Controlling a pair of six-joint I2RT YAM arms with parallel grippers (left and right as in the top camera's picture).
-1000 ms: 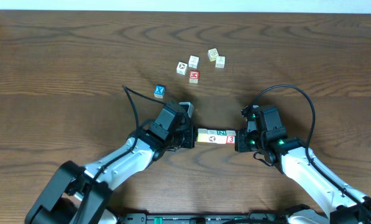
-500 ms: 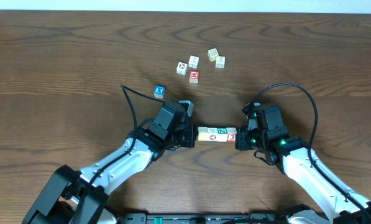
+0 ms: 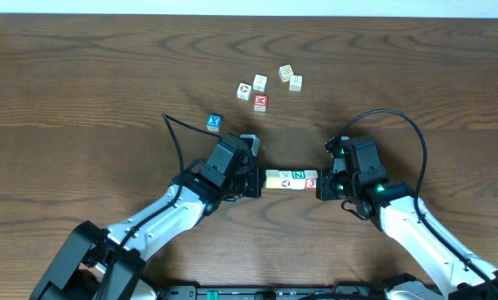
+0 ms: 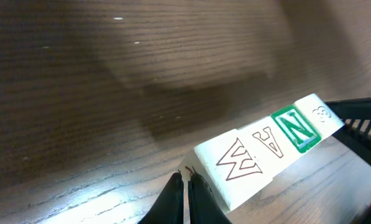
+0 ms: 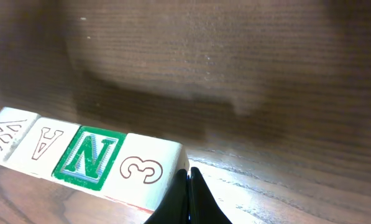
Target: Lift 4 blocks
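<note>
We squeeze the row of four blocks between our left gripper and right gripper, both clenched shut.

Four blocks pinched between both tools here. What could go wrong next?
1. The row of four pale wooden printed cubes is only squeezed end to end between the shut left tool and shut right tool; nothing supports the middle two, so a slackened squeeze could let it buckle and drop.
2. In both wrist views the thin tool tips meet the end cubes near an edge, so the row might pivot or slip off.
</note>
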